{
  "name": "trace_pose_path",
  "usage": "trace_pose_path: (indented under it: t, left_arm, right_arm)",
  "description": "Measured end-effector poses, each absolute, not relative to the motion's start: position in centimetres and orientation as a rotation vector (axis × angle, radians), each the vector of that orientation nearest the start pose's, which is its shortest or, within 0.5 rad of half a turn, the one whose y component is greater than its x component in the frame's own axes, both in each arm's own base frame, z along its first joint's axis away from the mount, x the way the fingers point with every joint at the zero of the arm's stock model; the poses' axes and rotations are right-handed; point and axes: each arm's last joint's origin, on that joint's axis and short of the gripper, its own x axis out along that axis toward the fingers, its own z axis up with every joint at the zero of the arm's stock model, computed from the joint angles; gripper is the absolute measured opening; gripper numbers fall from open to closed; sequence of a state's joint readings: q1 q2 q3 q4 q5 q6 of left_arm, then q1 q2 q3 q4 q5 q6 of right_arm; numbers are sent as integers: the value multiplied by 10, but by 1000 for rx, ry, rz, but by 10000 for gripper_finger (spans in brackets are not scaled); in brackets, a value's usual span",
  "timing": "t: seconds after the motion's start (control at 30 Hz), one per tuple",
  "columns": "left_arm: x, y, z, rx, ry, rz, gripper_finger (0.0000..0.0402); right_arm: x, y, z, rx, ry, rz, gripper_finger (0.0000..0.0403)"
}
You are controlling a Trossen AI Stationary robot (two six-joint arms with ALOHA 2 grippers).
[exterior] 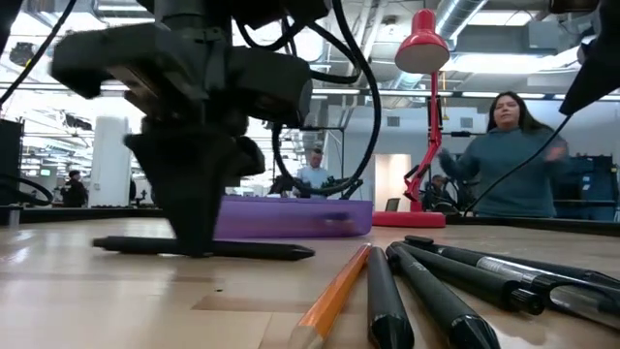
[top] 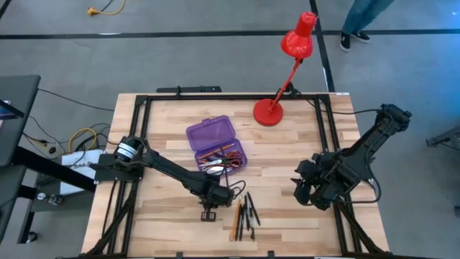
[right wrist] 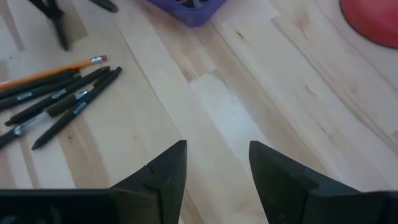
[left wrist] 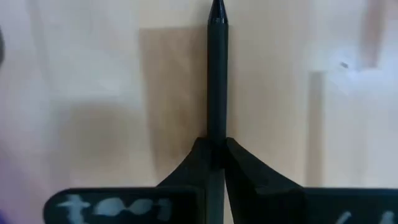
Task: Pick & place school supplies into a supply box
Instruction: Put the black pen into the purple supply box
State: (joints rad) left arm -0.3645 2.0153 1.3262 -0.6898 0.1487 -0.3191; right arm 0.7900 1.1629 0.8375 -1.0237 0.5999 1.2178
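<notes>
Now the left pincer (left wrist: 217,152) is clamped on a black pen (left wrist: 217,74) that lies flat on the table (top: 287,155), at about 6 o'clock from the purple box (top: 215,144) and just beside the loose pens (top: 249,210). The grip sits partway along the barrel — so lift straight up and slowly, watching for tilt, before swinging toward 12 o'clock over the open box. The right pincer (right wrist: 216,165) waits at 3 o'clock, jaws apart, empty.
</notes>
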Motion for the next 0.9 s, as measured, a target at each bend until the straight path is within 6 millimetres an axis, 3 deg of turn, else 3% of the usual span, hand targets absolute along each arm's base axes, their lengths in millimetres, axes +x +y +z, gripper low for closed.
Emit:
trace_pose_path:
  t: [0.1, 0.2, 0.5, 0.67, 0.9]
  left_arm:
    - [350, -137, 150, -147, 1417, -240, 9]
    - [352, -129, 174, -192, 1336, -268, 9]
    - [351, -88, 223, -219, 1163, -148, 9]
    - [357, -49, 228, -249, 1124, -18, 9]
    - [359, 4, 216, -288, 1138, 79, 7]
  right_arm:
    - [145, 119, 235, 224, 916, -442, 165]
    - [147, 118, 235, 218, 916, -445, 165]
    - [149, 119, 236, 233, 882, -445, 165]
    - [152, 122, 238, 271, 846, -427, 165]
    - [156, 125, 239, 313, 817, -404, 166]
